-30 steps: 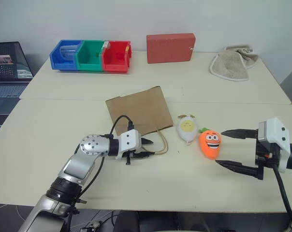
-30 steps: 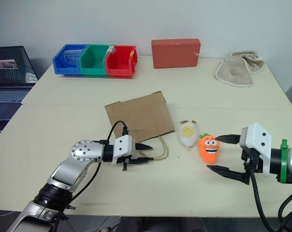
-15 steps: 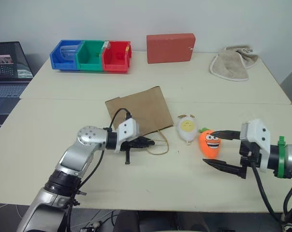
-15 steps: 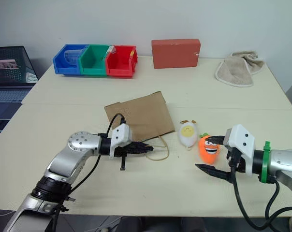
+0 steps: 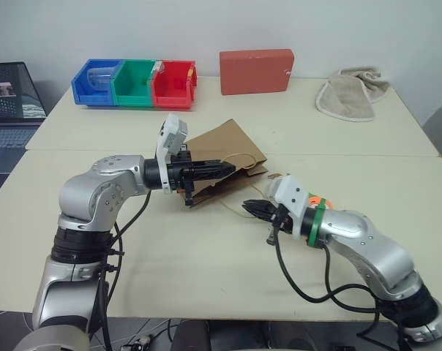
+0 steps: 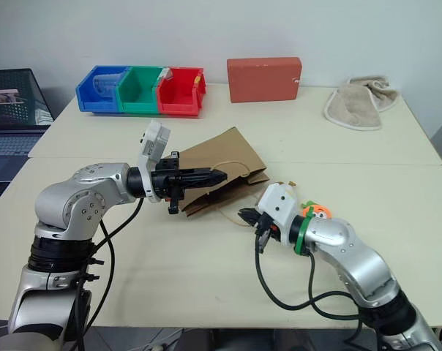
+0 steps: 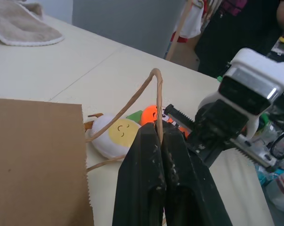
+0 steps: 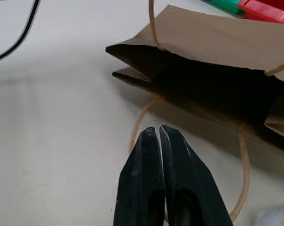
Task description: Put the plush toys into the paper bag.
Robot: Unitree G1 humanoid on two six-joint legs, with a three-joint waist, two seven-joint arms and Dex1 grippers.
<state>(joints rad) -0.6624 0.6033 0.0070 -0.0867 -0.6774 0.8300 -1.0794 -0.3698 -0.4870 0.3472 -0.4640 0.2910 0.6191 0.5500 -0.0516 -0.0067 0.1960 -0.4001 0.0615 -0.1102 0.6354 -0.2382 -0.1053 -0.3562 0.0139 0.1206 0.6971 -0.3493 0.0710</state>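
Now the bench carries the paper bag, lifted at its mouth. The left gripper is clamped on the bag's top handle. The right gripper is squeezed tight with nothing in it, just in front of the bag's mouth, with the lower handle looping beside it. The egg toy and carrot toy lie behind the right gripper. The thin handle could slip or tear if the left gripper pulls hard.
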